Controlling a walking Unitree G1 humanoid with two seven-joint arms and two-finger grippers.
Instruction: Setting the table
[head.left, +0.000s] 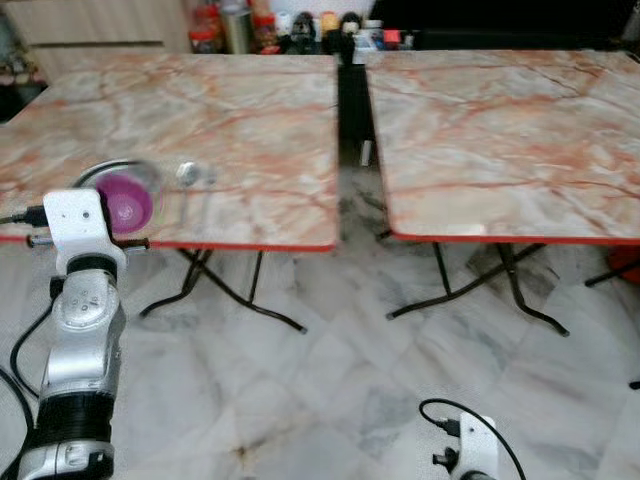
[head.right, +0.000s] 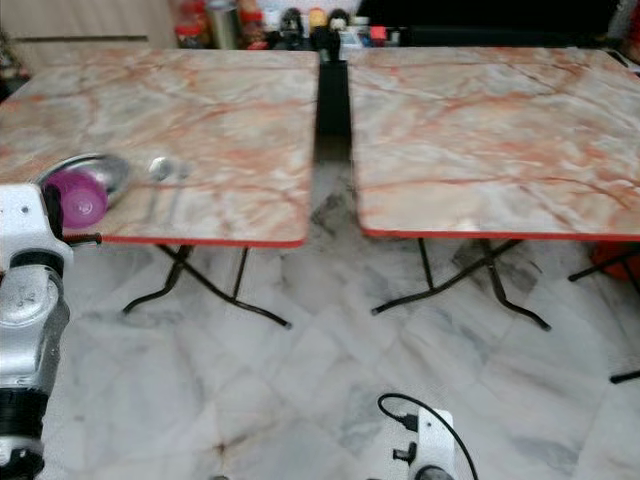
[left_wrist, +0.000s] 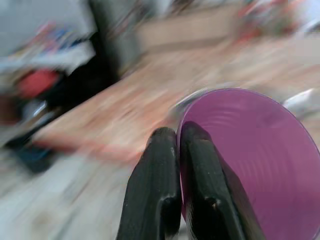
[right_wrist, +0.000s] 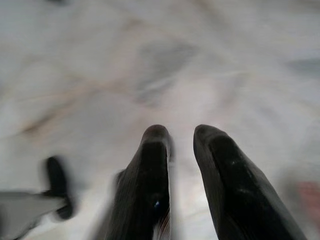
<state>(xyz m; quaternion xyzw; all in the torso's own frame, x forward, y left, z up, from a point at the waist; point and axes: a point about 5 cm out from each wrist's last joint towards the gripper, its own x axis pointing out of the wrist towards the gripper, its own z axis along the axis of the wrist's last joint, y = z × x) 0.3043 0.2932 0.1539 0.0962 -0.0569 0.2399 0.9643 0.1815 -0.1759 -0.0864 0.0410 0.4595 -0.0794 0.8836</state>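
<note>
Toward eight o'clock in the head views, at the near-left corner of the left desk (head.left: 230, 110), the left arm is raised with its wrist block in front of the red desk edge. Its left pincer (left_wrist: 177, 137) is closed on the rim of a purple cup (left_wrist: 255, 165) — in the left wrist view one black finger sits inside the cup wall and the other outside, pressed close together. From the head the purple cup shows tipped on its side, mouth toward the camera, over that desk corner; whether it touches the desk top I cannot tell. Behind and around it lies a blurred silvery dish (head.left: 115, 172), and just beside that, toward three o'clock, a pale spoon-like utensil (head.left: 188, 173), too smeared to name surely. A second, marble-patterned right desk (head.left: 500, 120) stands at one o'clock, parted from the first by a dark gap. Bottles and jars (head.left: 290, 25) crowd a ledge at twelve o'clock beyond both desks. Down at five o'clock the right arm hangs low over the marble floor (head.left: 330, 370); its right pincer (right_wrist: 182, 132) points at the floor with the two fingers apart — open, holding nothing.
</note>
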